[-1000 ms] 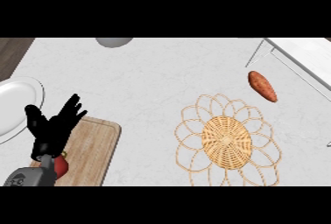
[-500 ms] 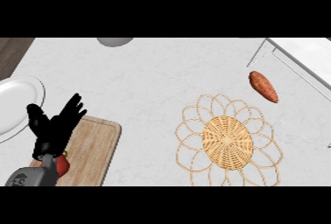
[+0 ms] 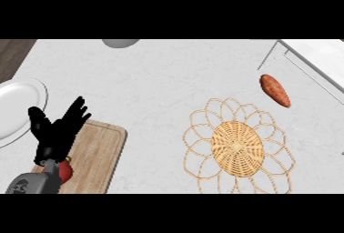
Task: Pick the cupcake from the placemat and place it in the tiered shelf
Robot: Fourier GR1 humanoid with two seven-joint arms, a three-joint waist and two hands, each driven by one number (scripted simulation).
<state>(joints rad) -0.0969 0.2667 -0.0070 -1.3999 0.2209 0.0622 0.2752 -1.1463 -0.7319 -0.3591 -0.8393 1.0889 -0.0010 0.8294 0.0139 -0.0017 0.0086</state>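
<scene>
A round wicker placemat (image 3: pixel 237 145) with looped edges lies right of centre, and nothing rests on it. No cupcake shows anywhere in the head view. The white tiered shelf (image 3: pixel 314 63) comes in at the upper right corner. My left hand (image 3: pixel 56 132) stands open at the lower left, fingers up, over a wooden cutting board (image 3: pixel 101 154). My right hand is out of sight.
An orange-brown sweet potato (image 3: pixel 275 90) lies between the placemat and the shelf. A white plate (image 3: pixel 19 109) sits at the left edge. A small red thing (image 3: pixel 66 171) shows beside my left forearm on the board. A grey bowl (image 3: pixel 121 43) peeks in at the top.
</scene>
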